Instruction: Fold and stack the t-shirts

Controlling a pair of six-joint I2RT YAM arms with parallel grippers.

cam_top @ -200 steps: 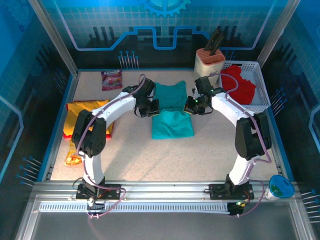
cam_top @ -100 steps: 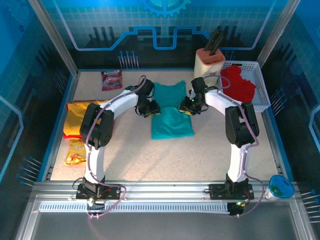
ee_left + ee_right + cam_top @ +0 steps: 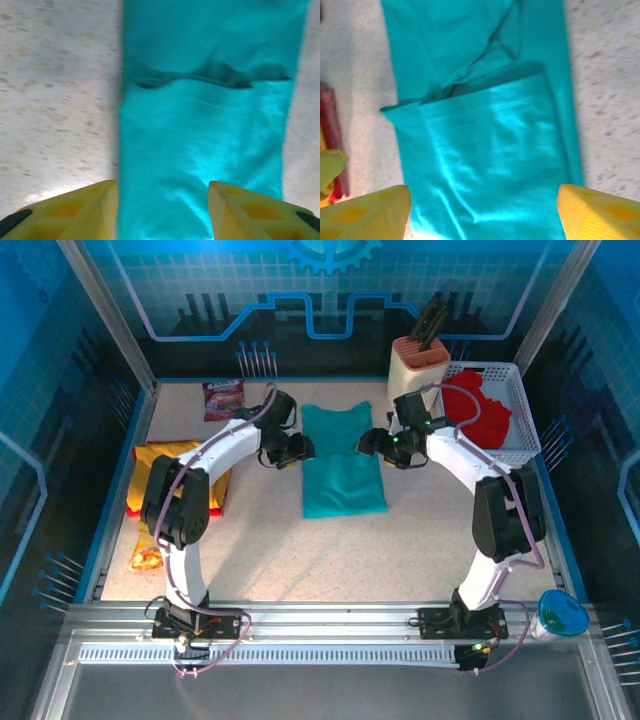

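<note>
The teal t-shirt lies in the middle of the tabletop, narrowed to a long strip with a crosswise fold edge. The left gripper and right gripper flank its far half, fingers spread and empty, probably placed for the next fold. The yellow t-shirt waits at the left. The red t-shirt sits in the far-right basket.

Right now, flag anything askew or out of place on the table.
The teal t-shirt is folded unevenly, its top layer ending in a rumpled, crooked edge. The red t-shirt lies crumpled in the white basket, unfolded.
</note>
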